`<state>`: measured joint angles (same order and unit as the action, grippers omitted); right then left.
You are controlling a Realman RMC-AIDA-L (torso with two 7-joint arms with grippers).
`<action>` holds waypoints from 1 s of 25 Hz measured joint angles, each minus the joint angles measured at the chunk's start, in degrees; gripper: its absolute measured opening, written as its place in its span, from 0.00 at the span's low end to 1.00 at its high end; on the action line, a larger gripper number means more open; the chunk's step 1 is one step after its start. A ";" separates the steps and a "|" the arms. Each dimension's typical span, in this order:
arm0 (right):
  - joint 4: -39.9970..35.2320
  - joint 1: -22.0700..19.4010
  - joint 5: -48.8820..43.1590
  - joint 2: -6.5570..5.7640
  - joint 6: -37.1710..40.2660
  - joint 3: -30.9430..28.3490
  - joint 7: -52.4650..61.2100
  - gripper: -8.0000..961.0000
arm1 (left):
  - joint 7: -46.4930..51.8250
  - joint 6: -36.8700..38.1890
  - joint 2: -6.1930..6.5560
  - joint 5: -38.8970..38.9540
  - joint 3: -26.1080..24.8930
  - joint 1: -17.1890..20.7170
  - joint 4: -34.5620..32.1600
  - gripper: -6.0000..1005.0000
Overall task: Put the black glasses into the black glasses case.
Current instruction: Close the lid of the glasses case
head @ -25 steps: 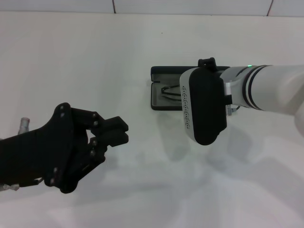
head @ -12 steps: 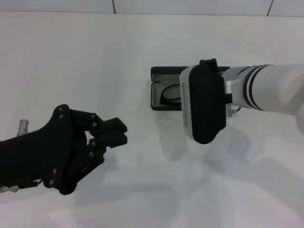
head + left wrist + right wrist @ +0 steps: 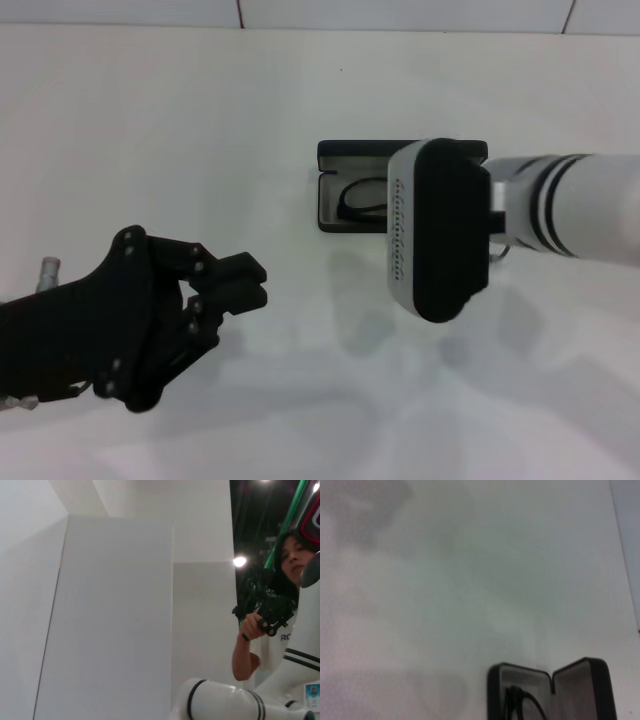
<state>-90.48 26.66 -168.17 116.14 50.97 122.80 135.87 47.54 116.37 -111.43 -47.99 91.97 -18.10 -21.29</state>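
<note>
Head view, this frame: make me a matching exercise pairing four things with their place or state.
Things:
1. black glasses
2. black glasses case
3. left gripper
4. right arm

Places or states:
A. lid open, on the white table
B. over the case's right part
C. lying inside the case
D. low on the left, away from the case

Pairs: 1-C, 2-A, 3-D, 4-B

White table (image 3: pixel 200 130) filling the head view, a dark seam line (image 3: pixel 240 14) rising from its far edge, a person (image 3: pixel 280 615) in a white shirt in the left wrist view, holding a black device (image 3: pixel 267 611), a bright lamp (image 3: pixel 240 561) above them
</note>
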 joint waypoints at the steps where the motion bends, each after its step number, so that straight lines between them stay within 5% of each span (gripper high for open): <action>1: -1.53 -0.85 1.49 -0.10 1.10 -0.35 -0.15 0.08 | 0.00 0.00 0.00 0.05 -0.29 -0.01 0.01 0.10; 8: -11.95 -8.18 13.74 -0.61 6.18 -6.29 -2.87 0.09 | 1.00 0.00 0.31 0.01 -4.01 0.00 0.03 0.10; 14: -18.57 -14.05 38.41 -0.65 21.84 -25.30 -14.96 0.09 | 2.92 -0.92 1.17 -0.32 -6.47 -1.78 -0.15 0.10; 19: -12.34 -17.15 54.34 -0.74 32.22 -42.04 -23.82 0.09 | 7.61 -6.45 1.19 -0.55 -7.58 -6.02 -0.63 0.10; 25: -1.42 -21.12 57.71 -0.74 32.90 -55.93 -31.24 0.09 | 14.11 -18.23 1.22 -1.89 -8.02 -12.82 -1.88 0.10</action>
<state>-91.90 5.54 -110.46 115.40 83.86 66.88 104.64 61.64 98.14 -110.22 -49.89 83.95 -30.93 -23.17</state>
